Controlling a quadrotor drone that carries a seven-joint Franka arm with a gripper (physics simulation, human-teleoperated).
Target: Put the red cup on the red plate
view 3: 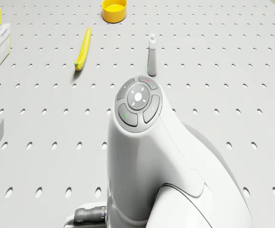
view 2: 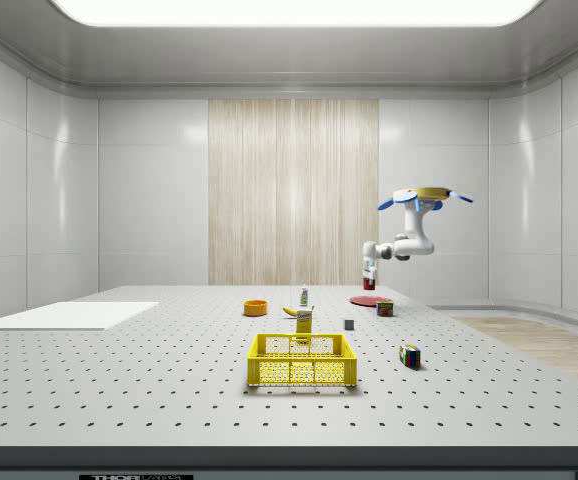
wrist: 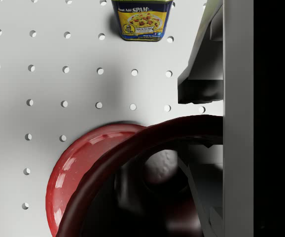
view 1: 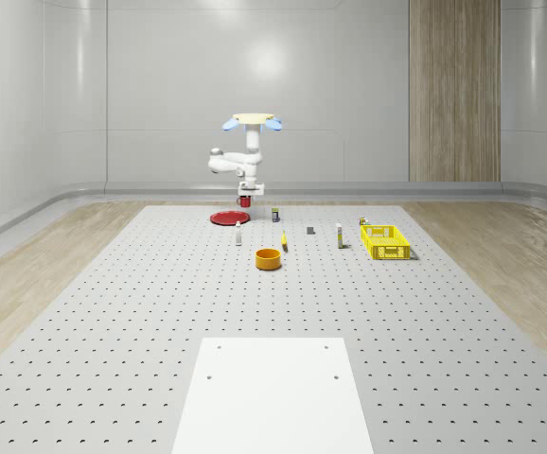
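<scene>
Now carrying: drone (view 1: 252,120) hovers beside red plate (view 1: 227,218); gripper (view 1: 246,194) clamped on red cup (view 1: 245,200), held above plate's edge. Next: centre over plate, lower, release.

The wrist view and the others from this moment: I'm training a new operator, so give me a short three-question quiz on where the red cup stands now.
1. True or false: the red cup already rests on the red plate.
2. What holds the cup? A) the pincer B) the yellow crate C) the orange bowl
3. Fill in: in the wrist view, the tin beyond the plate is labelled ____.

Key: 1 false, it hangs above the plate, with the drone hovering overhead. 2 A. 3 SPAM.
</scene>
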